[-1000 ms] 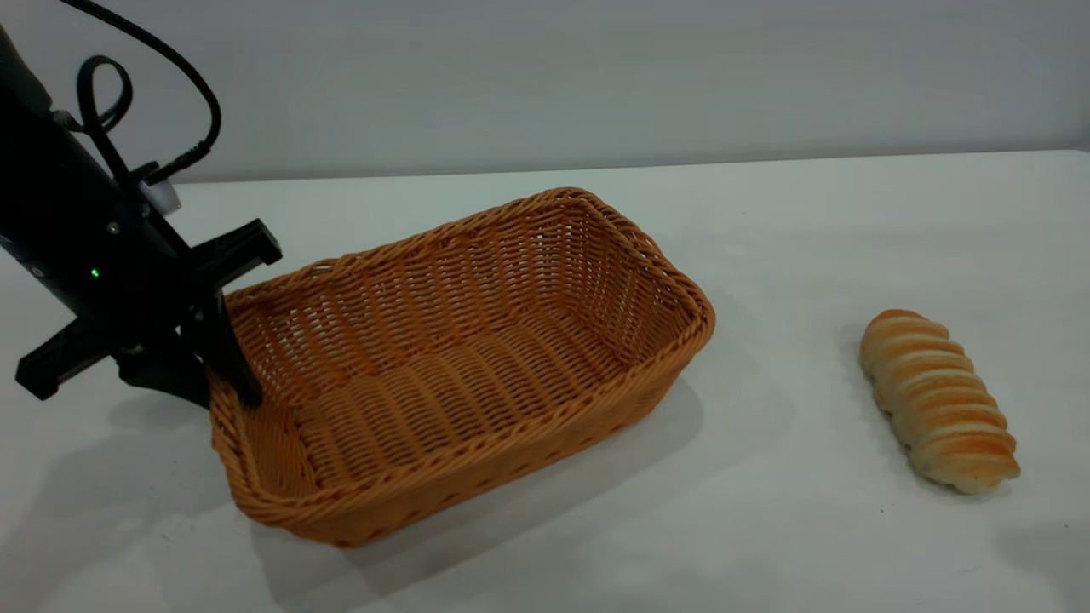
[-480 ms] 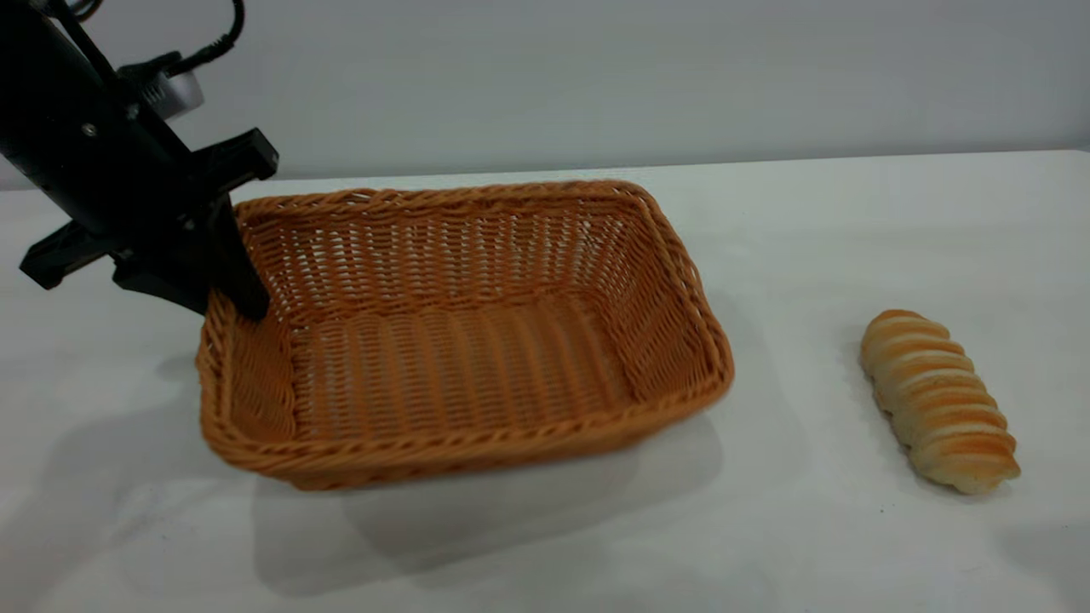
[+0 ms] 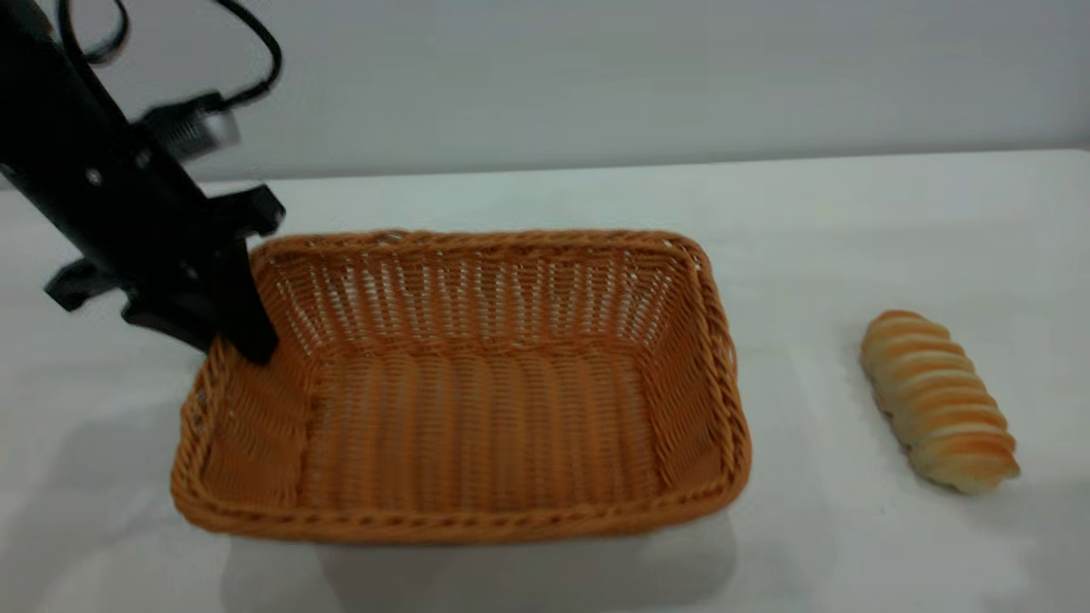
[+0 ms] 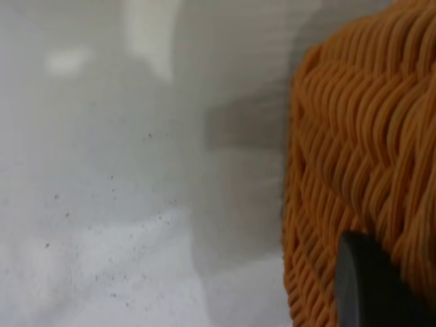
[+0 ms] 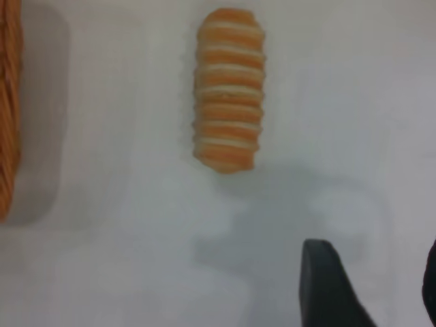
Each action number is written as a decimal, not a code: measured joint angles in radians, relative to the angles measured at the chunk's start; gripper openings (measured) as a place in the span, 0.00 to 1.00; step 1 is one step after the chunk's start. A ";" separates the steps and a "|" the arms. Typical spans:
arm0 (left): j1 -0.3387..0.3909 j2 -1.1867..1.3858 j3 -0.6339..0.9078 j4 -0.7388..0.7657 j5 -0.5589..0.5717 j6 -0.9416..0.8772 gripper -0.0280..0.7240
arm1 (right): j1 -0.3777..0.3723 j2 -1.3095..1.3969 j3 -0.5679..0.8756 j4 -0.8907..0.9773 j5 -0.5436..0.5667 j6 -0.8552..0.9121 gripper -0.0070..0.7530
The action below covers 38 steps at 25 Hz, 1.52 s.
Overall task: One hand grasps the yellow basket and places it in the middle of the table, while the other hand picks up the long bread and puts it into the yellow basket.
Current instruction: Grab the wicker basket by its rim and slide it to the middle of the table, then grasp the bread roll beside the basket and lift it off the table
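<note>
White table (image 3: 851,213), grey wall behind. The left gripper (image 3: 226,345) is clamped on the rim of the yellow basket (image 3: 477,426) at its far-left corner, one finger inside the wall, one outside. The basket sits mid-table. The long bread (image 3: 937,400) lies well apart to its right, untouched. The right gripper (image 5: 371,286) hovers above the table near the bread, fingers spread.

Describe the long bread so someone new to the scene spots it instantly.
On the white table, look right of the large orange wicker basket that the left gripper holds by its rim. The long bread lies alone there: small, ridged, golden-and-cream striped, touching nothing.
</note>
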 joint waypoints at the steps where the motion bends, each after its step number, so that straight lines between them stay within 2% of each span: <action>1: 0.000 0.016 -0.001 -0.012 0.000 0.015 0.20 | 0.000 0.019 0.000 0.005 -0.014 0.000 0.51; 7: 0.000 0.064 -0.009 -0.076 -0.004 0.140 0.20 | 0.000 0.106 0.000 0.013 -0.062 0.000 0.51; 11: 0.000 0.068 -0.012 -0.081 -0.005 0.156 0.20 | 0.000 0.145 0.000 0.013 -0.093 0.000 0.51; 13: 0.000 0.070 -0.013 -0.083 -0.008 0.160 0.24 | 0.000 0.156 0.000 0.012 -0.117 -0.003 0.51; 15: 0.000 0.077 -0.013 -0.077 -0.009 0.166 0.35 | 0.000 0.165 0.000 0.012 -0.142 -0.016 0.52; 18: 0.000 0.082 -0.010 -0.074 -0.004 0.168 0.60 | 0.000 0.180 -0.002 0.012 -0.183 -0.043 0.56; 21: 0.000 0.073 -0.010 -0.074 0.003 0.168 0.84 | 0.000 0.201 -0.002 0.012 -0.229 -0.055 0.66; 23: 0.000 0.051 -0.008 -0.073 0.005 0.168 0.91 | 0.000 0.219 -0.002 0.012 -0.262 -0.058 0.75; 27: 0.000 -0.025 -0.008 -0.071 0.008 0.169 0.91 | 0.000 0.278 -0.002 0.006 -0.313 -0.060 0.87; 32: 0.000 -0.136 -0.005 -0.067 0.012 0.169 0.85 | 0.000 0.401 -0.003 -0.003 -0.364 -0.056 0.89; 38: 0.000 -0.253 -0.004 -0.067 0.040 0.169 0.84 | 0.000 0.569 -0.019 0.037 -0.405 -0.054 0.88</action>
